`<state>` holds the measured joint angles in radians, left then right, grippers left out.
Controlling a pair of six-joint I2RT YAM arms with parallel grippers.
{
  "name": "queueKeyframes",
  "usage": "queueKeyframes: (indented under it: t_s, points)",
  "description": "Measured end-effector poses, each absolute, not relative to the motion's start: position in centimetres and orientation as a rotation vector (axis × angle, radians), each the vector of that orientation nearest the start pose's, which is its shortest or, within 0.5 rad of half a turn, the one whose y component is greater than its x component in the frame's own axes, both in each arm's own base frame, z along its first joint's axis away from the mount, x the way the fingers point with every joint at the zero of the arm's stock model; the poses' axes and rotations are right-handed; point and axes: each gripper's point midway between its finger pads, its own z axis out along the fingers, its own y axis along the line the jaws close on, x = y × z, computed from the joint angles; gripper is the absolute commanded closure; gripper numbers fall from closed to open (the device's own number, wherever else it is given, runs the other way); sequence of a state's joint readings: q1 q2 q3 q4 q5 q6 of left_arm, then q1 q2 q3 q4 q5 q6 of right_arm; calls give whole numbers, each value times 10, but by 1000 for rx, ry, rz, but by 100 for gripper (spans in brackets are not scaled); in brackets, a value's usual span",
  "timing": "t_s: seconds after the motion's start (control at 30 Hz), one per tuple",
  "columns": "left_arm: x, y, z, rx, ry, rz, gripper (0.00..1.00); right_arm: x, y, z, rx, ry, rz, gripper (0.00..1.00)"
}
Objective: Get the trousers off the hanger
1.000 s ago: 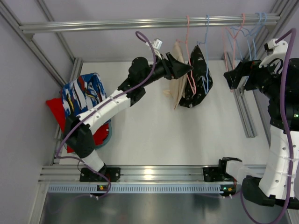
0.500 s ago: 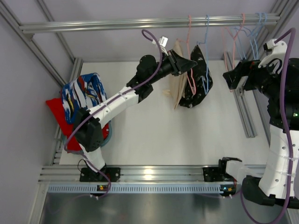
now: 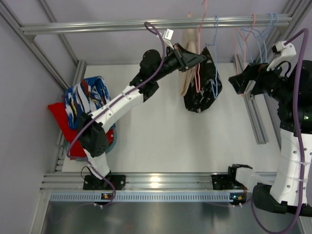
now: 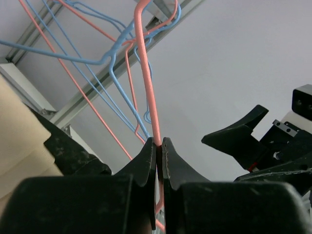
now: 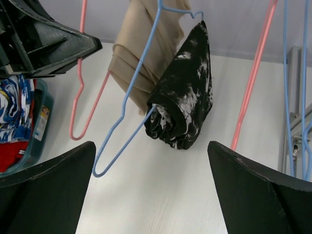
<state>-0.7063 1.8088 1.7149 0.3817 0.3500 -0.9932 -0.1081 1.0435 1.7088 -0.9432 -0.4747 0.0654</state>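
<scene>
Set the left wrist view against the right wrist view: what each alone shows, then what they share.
Left wrist only: the pinch itself, the left claw shut on the pink hanger, and the rail overhead. Right wrist only: the white table, and the blue patterned trousers in the bin. Both: the left claw, the open right claw, the pink hanger, a blue hanger, the beige trousers.

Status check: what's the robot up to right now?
Left gripper shut on pink hanger. Right gripper open, holding nothing. Beige trousers still hanging; black garment close beside them.
</scene>
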Motion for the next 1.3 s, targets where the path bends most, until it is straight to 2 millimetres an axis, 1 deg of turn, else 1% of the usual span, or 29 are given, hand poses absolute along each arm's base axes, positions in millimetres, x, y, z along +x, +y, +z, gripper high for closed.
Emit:
queueKeyframes:
  t_s: [0.03, 0.17, 0.27, 0.37, 0.53, 0.67, 0.77, 0.9, 0.93, 1.03, 1.17, 1.2, 1.27, 1.3]
  points:
    - [361, -432, 452, 143, 1499, -1646, 100, 259, 57, 438, -177, 1824, 422, 0]
    - [359, -431, 448, 159, 1524, -1650, 100, 258, 66, 445, -206, 1795, 473, 1]
    - [350, -426, 447, 172, 1534, -1658, 100, 258, 75, 453, -230, 1759, 535, 1]
    - [329, -411, 440, 179, 1553, -1658, 100, 259, 86, 455, -244, 1734, 622, 1]
    - [279, -379, 438, 211, 1558, -1679, 100, 269, 99, 454, -224, 1709, 757, 1]
    - [255, -365, 430, 242, 1565, -1686, 100, 280, 114, 459, -220, 1685, 843, 6]
    - [248, -359, 420, 249, 1583, -1674, 100, 284, 139, 466, -266, 1656, 905, 12]
    - [245, -355, 407, 248, 1615, -1657, 100, 274, 191, 468, -381, 1636, 1038, 20]
    - [244, -355, 406, 248, 1619, -1655, 100, 273, 199, 467, -393, 1639, 1060, 20]
    - [244, -354, 405, 252, 1620, -1650, 100, 275, 222, 460, -422, 1657, 1114, 23]
    - [243, -354, 406, 256, 1614, -1648, 100, 280, 251, 443, -447, 1711, 1167, 23]
    - [243, -354, 406, 256, 1614, -1648, 100, 283, 258, 437, -448, 1731, 1180, 26]
    - [243, -354, 406, 256, 1614, -1648, 100, 283, 268, 432, -456, 1745, 1200, 32]
    - [243, -354, 406, 257, 1615, -1649, 100, 284, 272, 429, -457, 1753, 1210, 42]
